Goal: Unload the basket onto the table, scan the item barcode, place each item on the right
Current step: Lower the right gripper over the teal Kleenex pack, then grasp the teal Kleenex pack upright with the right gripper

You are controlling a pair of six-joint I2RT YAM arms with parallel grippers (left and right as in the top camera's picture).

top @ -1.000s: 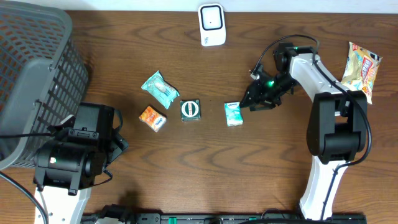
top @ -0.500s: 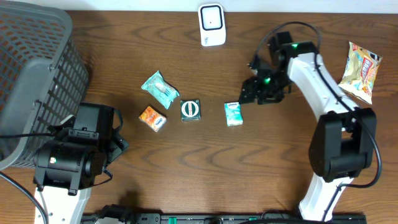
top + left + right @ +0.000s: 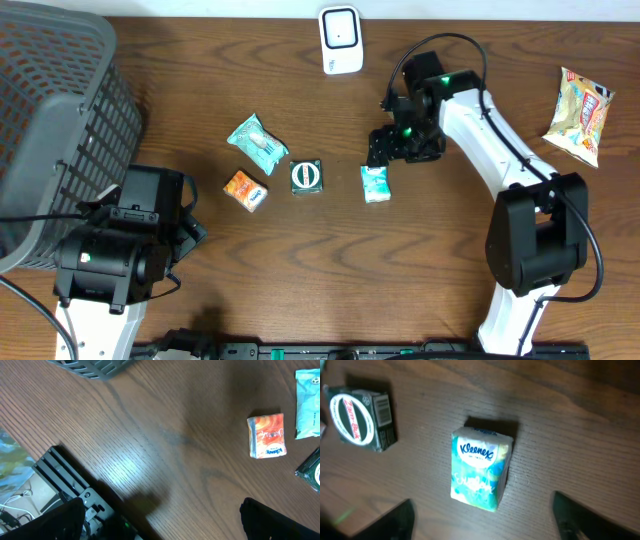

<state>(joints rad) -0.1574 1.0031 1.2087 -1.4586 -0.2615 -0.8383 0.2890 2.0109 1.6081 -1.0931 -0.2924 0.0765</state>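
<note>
On dark brown wood-grain table [image 3: 470, 300], centre: small teal-and-white Kleenex tissue pack [image 3: 375, 183], soft plastic, is lying flat w/ printed face up, untouched, nothing gripping it. Right gripper [image 3: 382, 152] is hovering just beyond pack's far end; in right wrist view its two dark fingers [image 3: 395, 520] are standing wide apart w/ only bare wood between them, pack [image 3: 479, 472] lying ahead of the tips, so the pincer is parted & empty. Just beside pack, toward left arm: dark green square box w/ white oval label [image 3: 306, 176], barcode showing on its side in right wrist view [image 3: 362, 417]. Next along: small orange-and-white packet [image 3: 245, 190], also showing in left wrist view [image 3: 267, 435]. Near those, toward table's far edge: teal crinkled foil pouch [image 3: 257, 138]. At far edge, well apart from pack: white rounded-rectangle barcode scanner [image 3: 340, 40], standing alone. At right arm's side, near table edge: yellow-and-white printed snack bag [image 3: 578, 113]. At left arm's side: grey slatted plastic basket [image 3: 55, 130]. Left gripper [image 3: 165, 527] is hanging over bare wood near table's front edge, fingers spread fully, carrying nothing; orange packet is lying well ahead of it.
</note>
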